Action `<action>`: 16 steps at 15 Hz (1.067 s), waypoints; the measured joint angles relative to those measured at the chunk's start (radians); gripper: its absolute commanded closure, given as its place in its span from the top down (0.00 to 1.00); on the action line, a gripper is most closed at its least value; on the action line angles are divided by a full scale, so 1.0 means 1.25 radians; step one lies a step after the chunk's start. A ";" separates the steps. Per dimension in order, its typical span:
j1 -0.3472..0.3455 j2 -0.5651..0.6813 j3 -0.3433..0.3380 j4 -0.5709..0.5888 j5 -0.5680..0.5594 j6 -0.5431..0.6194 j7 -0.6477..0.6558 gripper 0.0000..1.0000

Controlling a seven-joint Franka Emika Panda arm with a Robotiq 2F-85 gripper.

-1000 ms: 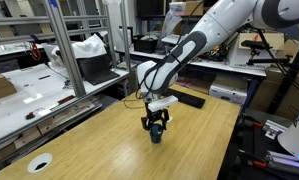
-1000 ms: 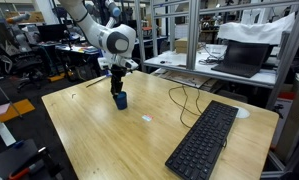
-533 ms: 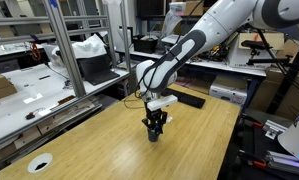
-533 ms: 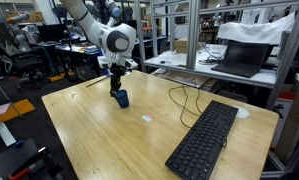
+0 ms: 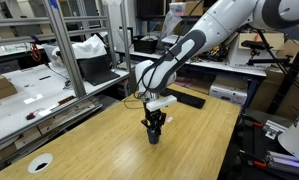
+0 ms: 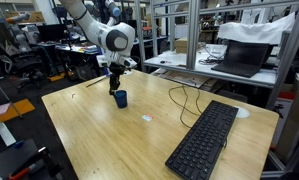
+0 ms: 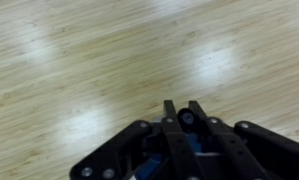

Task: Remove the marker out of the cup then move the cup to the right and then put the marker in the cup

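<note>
The cup [image 5: 154,136] is a small dark navy cylinder standing on the wooden table, also seen as the cup [image 6: 120,99]. My gripper [image 5: 155,122] hangs at a tilt over its mouth, seen again as my gripper [image 6: 116,88]. In the wrist view my gripper [image 7: 182,104] has its two black fingers drawn close together. The dark round end of the marker [image 7: 187,118] sits pinched between them, and the blue of the cup [image 7: 196,145] shows just below. The rest of the marker is hidden by the fingers and the cup.
A black keyboard [image 6: 204,140] lies on the same table, with a black cable [image 6: 179,95] curling between it and the cup. A flat white disc [image 5: 39,162] rests near a table corner. Metal-framed benches with equipment surround the table.
The jaws have gone from wide open over the cup to drawn in on the marker's top end. The arm has barely moved.
</note>
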 measured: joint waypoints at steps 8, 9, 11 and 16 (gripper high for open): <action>0.001 -0.032 -0.012 0.069 -0.003 -0.094 0.000 0.05; 0.001 -0.046 -0.014 0.075 -0.003 -0.112 0.000 0.05; 0.001 -0.077 -0.018 0.081 -0.006 -0.149 0.004 0.05; 0.009 -0.149 -0.043 0.059 -0.084 -0.191 0.052 0.05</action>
